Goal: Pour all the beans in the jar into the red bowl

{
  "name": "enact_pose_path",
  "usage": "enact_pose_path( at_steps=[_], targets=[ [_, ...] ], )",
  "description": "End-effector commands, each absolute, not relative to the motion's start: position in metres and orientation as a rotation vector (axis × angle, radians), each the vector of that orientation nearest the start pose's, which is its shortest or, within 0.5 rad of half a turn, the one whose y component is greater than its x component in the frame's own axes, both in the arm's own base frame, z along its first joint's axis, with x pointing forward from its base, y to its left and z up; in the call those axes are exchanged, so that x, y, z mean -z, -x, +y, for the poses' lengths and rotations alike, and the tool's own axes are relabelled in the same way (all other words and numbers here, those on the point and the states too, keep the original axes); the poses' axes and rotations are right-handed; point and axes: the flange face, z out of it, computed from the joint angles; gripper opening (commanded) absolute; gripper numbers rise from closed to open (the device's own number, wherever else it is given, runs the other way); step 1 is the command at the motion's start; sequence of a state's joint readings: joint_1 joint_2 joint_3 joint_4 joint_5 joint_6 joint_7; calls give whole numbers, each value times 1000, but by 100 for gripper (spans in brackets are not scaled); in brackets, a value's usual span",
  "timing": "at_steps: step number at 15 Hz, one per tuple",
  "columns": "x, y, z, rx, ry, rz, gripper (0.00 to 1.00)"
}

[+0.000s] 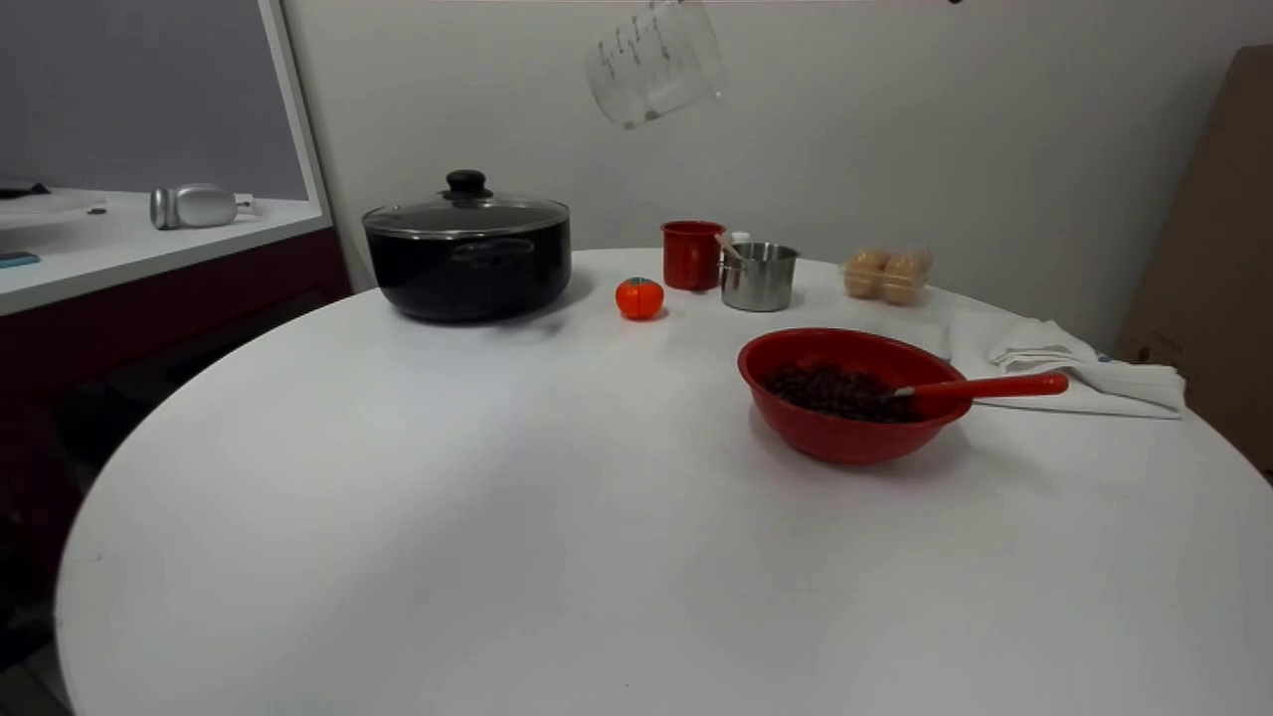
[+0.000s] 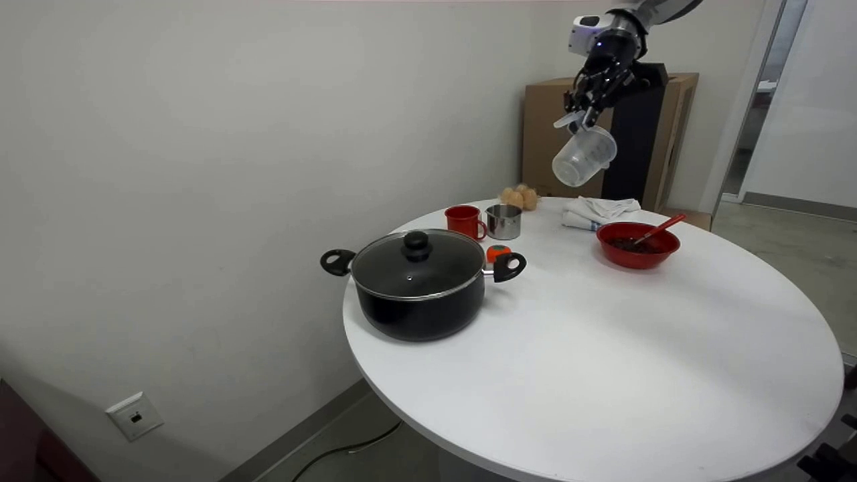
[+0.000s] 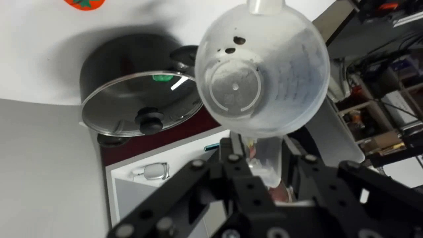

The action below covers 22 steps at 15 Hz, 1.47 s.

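Observation:
The clear jar (image 1: 656,70) is held tilted, high above the table, apart from the red bowl in both exterior views (image 2: 584,157). In the wrist view I look into the jar's mouth (image 3: 290,99); a few dark beans (image 3: 239,40) stick to its inner wall. My gripper (image 3: 262,145) is shut on the jar's handle, and it also shows in an exterior view (image 2: 581,120). The red bowl (image 1: 845,443) stands on the table with a dark mass of beans (image 1: 830,393) in it; it also shows here (image 2: 636,260). It is out of the wrist view.
A red-handled utensil (image 1: 1014,386) rests in the bowl. A black lidded pot (image 2: 418,308), a toy tomato (image 1: 639,298), a red cup (image 1: 691,257), a metal cup (image 1: 759,278), eggs (image 1: 885,275) and a white towel (image 1: 1094,373) stand around the table (image 1: 398,557). A wall is behind.

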State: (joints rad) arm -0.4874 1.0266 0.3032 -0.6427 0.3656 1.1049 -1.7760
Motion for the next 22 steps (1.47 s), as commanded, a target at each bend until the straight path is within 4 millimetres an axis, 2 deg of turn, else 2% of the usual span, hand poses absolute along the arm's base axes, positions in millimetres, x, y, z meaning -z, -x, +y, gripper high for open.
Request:
enact_pose_path(
  at_steps=[1, 5, 9, 13, 18, 22],
  targets=[
    [-374, -703, -146, 132, 1661, -1823, 7],
    [-356, -711, -96, -96, 1676, -1962, 7],
    [-325, -711, -64, -315, 1700, -2096, 7],
    [-291, -706, -49, -501, 1738, -2246, 7],
    [-247, -692, -49, -681, 1750, -2456, 7],
    [-228, -675, -41, -761, 1737, -2667, 7]
  ],
)
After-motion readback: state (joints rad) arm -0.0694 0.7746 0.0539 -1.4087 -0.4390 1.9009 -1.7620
